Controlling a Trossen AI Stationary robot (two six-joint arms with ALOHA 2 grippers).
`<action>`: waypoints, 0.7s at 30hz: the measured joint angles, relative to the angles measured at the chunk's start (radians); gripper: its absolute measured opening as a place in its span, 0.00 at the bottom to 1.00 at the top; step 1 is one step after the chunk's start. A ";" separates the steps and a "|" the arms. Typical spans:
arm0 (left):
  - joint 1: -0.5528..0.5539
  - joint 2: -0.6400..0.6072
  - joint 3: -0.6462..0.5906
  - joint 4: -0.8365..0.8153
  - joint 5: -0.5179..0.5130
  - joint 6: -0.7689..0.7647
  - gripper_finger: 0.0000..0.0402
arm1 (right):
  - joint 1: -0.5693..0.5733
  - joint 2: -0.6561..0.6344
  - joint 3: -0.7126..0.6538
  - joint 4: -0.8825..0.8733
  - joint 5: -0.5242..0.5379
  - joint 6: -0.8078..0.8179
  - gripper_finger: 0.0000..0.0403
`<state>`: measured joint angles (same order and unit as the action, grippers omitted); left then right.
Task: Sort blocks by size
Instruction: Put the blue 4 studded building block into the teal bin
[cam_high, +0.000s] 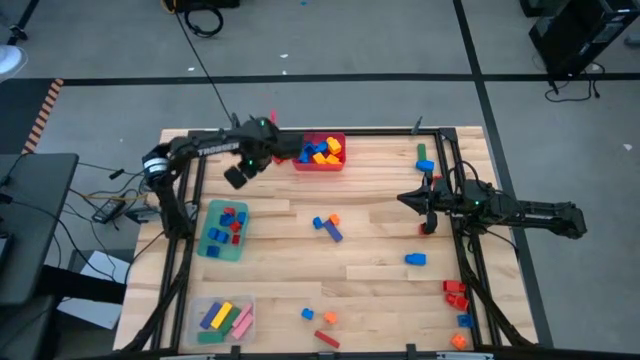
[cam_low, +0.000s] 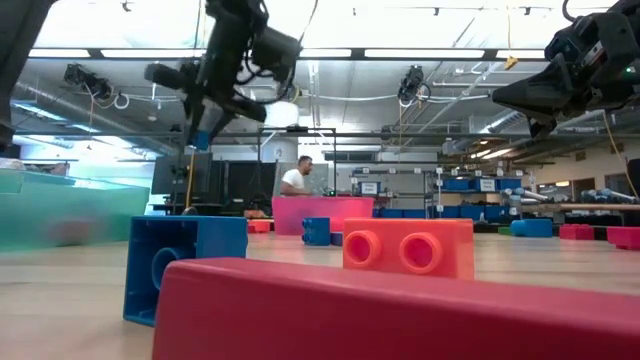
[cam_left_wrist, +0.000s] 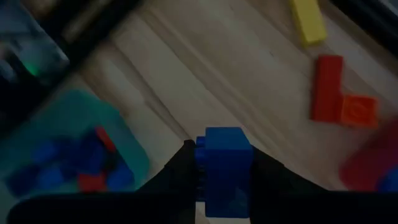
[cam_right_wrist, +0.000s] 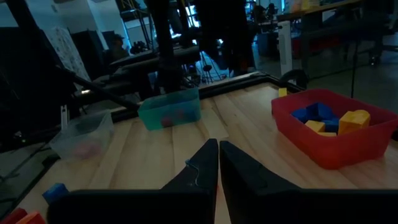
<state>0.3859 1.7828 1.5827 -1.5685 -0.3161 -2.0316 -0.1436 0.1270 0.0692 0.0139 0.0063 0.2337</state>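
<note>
The left pincer is clamped on a blue block, plain in its wrist view; from above it hangs between the red bin and the green bin, at about eleven o'clock on the counter. The right pincer, fingers together and empty, waits at three o'clock.
</note>
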 joint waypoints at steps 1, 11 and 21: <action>-0.029 -0.017 -0.022 0.007 -0.003 -0.050 0.23 | 0.000 0.000 0.000 0.001 0.000 0.000 0.07; -0.242 -0.146 -0.268 -0.003 0.055 -0.382 0.23 | 0.000 0.000 0.000 0.015 0.000 0.000 0.08; -0.321 -0.165 -0.399 -0.001 0.118 -0.386 0.28 | 0.000 0.000 0.000 0.016 0.000 0.000 0.07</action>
<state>0.0647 1.6176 1.1836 -1.5694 -0.1980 -2.4171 -0.1436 0.1271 0.0692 0.0296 0.0061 0.2333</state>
